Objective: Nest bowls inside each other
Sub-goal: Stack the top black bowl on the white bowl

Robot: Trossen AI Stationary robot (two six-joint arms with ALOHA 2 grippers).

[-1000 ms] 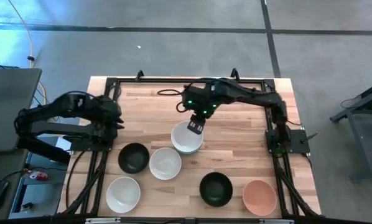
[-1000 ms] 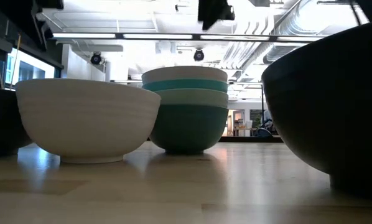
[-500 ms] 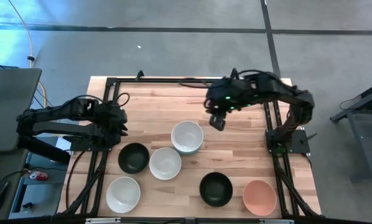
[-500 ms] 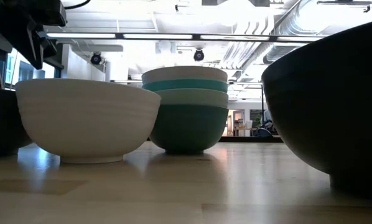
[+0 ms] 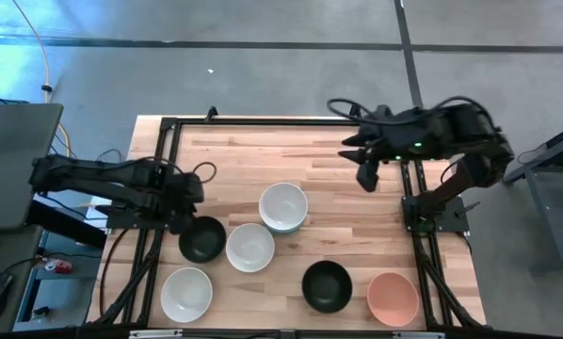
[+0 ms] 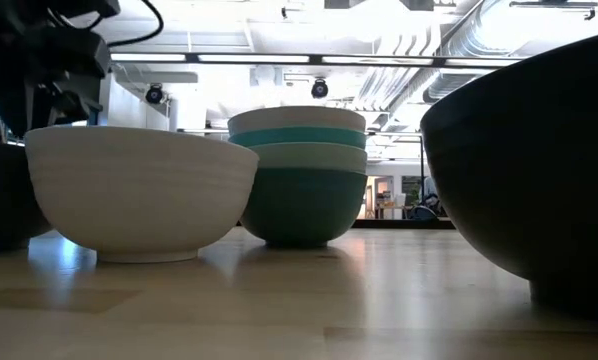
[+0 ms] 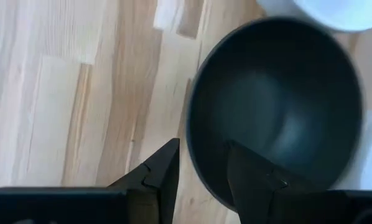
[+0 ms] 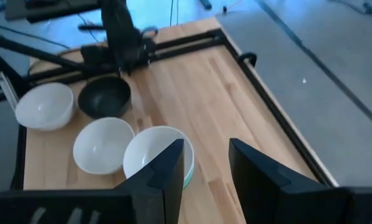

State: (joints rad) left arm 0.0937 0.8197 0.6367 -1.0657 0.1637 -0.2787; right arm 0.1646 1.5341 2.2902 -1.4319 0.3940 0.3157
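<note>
Since the earlier frame the right gripper [image 5: 366, 179] has pulled back from the stack toward the far right edge, while the left gripper [image 5: 181, 212] has come down to the black bowl [image 5: 202, 239]. In the left wrist view its fingers are standing spread, straddling that bowl's near rim, one inside and one outside, not yet pinching. Beyond it are sitting a white bowl [image 5: 250, 247] and, farther, the nested stack [image 5: 283, 208] topped in white; another white, a black and a pink bowl are waiting nearest the front edge. The right gripper is hanging spread and empty. A shallow bite on the smooth rim could let the bowl slip or knock its white neighbour.
</note>
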